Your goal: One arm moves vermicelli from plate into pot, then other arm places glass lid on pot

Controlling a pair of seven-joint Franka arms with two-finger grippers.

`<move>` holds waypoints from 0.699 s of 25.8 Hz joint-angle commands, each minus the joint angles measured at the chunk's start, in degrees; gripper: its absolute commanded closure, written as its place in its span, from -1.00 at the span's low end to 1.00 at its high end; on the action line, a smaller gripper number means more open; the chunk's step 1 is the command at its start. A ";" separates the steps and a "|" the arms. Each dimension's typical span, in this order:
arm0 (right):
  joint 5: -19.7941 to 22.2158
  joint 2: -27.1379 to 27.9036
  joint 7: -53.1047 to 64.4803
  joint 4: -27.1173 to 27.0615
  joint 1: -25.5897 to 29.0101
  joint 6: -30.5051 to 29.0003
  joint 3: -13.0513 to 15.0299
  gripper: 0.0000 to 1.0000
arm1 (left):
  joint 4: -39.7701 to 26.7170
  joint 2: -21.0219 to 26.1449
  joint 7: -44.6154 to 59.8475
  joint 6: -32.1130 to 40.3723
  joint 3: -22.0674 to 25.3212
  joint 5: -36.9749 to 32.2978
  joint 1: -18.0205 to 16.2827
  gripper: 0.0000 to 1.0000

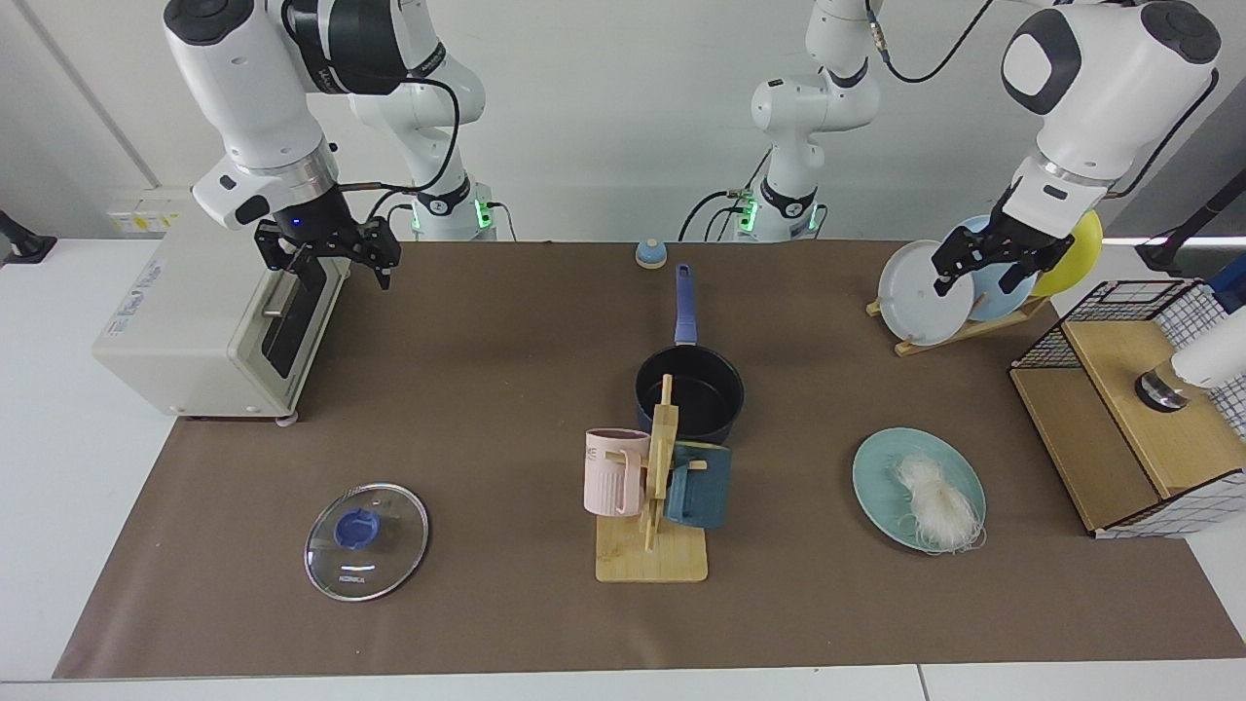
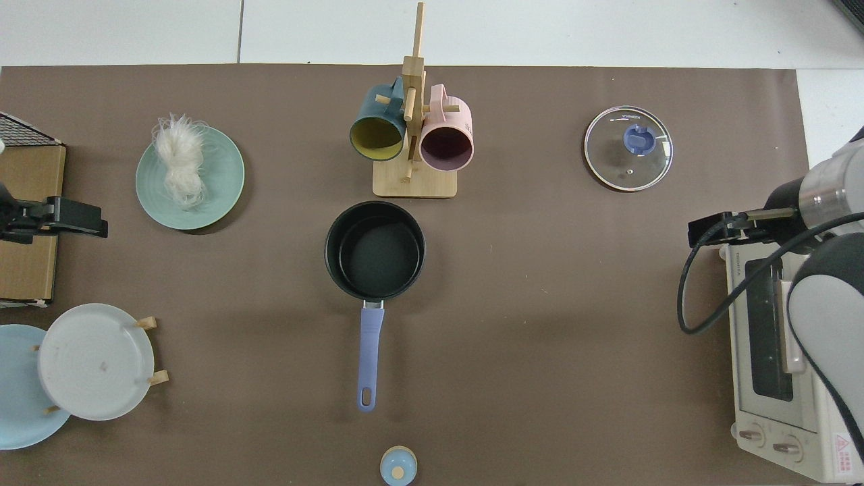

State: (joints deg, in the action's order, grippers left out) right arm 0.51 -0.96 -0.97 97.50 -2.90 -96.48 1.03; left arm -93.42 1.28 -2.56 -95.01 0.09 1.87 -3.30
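The whitish vermicelli (image 1: 934, 501) (image 2: 179, 158) lies on the teal-green plate (image 1: 876, 477) (image 2: 223, 185), toward its outer edge. The dark pot (image 1: 730, 414) (image 2: 332, 250) with a blue handle stands mid-table with nothing in it. The glass lid (image 1: 367, 540) (image 2: 628, 148) lies flat on the mat, knob up. My left gripper (image 1: 985, 275) (image 2: 67, 217) hangs open in front of the plate rack, well above and behind the plate. My right gripper (image 1: 336, 265) (image 2: 715, 229), showing a blue light, hangs open beside the toaster oven, far behind the lid.
A wooden mug rack (image 1: 652, 555) with a pink and a blue mug stands just in front of the pot. A toaster oven (image 1: 204, 321), a rack of plates (image 1: 920, 292), a wire basket with a wooden box (image 1: 1139, 419) and a small blue knob (image 1: 650, 253) line the edges.
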 commanded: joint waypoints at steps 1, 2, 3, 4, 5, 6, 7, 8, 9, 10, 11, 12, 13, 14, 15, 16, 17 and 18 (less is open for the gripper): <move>-1.21 -0.10 1.94 -0.02 0.79 0.15 -0.32 -1.00 | -2.12 -1.63 0.63 -1.58 -0.18 -0.72 0.49 -1.00; -1.21 -0.10 1.94 -0.02 0.79 0.15 -0.24 -1.00 | -2.03 -1.63 0.63 -1.41 -0.18 -0.64 0.49 -1.00; -1.21 -0.10 1.94 -0.02 0.79 0.15 -0.23 -1.00 | -1.94 -1.63 0.54 -0.97 -0.18 -0.72 0.49 -1.00; -1.21 -0.10 1.94 -0.02 0.79 0.15 -0.23 -1.00 | -1.86 -1.72 0.54 -0.71 -0.18 -0.72 0.49 -1.00; -1.21 -0.10 2.02 -0.02 0.87 0.15 -0.23 -1.00 | -1.77 -1.72 0.46 -0.70 -0.18 -1.07 0.49 -1.00; -1.21 -0.10 2.02 -0.02 0.88 0.15 -0.32 -1.00 | -1.68 -1.89 0.63 -0.53 -0.18 -1.08 0.49 -1.00; -1.21 -0.10 2.02 -0.02 0.96 0.15 -0.24 -1.00 | -1.68 -1.89 0.72 -0.53 -0.18 -0.99 0.49 -1.00; -1.21 -0.01 2.02 -0.11 1.05 0.07 -0.23 -1.00 | -1.68 -1.89 0.81 -0.53 -0.18 -0.99 0.49 -1.00; -1.21 -0.01 2.02 -0.11 1.14 -0.02 -0.23 -1.00 | -1.68 -1.89 0.81 -0.79 -0.18 -0.99 0.58 -1.00; -1.21 -0.01 2.11 -0.11 1.31 -0.20 -0.23 -1.00 | -1.68 -1.89 0.81 -0.97 -0.18 -0.99 0.58 -1.00; -1.21 0.08 2.11 -0.20 1.49 -0.20 -0.23 -1.00 | -1.68 -1.89 0.81 -1.06 -0.18 -0.99 0.58 -1.00; -1.21 0.08 2.11 -0.20 1.58 -0.29 -0.23 -1.00 | -1.68 -1.89 0.81 -1.23 -0.18 -0.99 0.67 -1.00; -1.21 0.08 2.11 -0.20 1.58 -0.37 -0.23 -1.00 | -1.68 -1.89 0.63 -1.41 -0.18 -0.99 0.67 -1.00; -1.21 0.16 2.11 -0.20 1.58 -0.46 -0.23 -1.00 | -1.68 -1.81 0.54 -1.84 -0.18 -0.99 0.58 -1.00; -1.21 0.25 2.11 -0.29 1.67 -0.55 -0.23 -1.00 | -1.59 -1.72 0.54 -2.02 -0.18 -0.99 0.58 -1.00; -1.30 0.43 2.03 -0.46 1.58 -0.64 -0.23 -1.00 | -1.59 -1.63 0.46 -2.37 -0.18 -1.07 0.58 -1.00; -1.30 0.60 2.02 -0.73 1.58 -0.64 -0.23 -1.00 | -1.59 -1.54 0.37 -2.98 -0.18 -1.08 0.58 -1.00; -1.39 0.78 2.02 -0.99 1.58 -0.64 -0.23 -1.00 | -1.59 -1.46 0.37 -3.43 -0.18 -1.16 0.58 -1.00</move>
State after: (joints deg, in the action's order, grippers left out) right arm 0.51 -0.95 -0.96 97.49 -2.36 -96.52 1.17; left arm -93.42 0.81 -2.56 -95.74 -0.29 1.86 -3.28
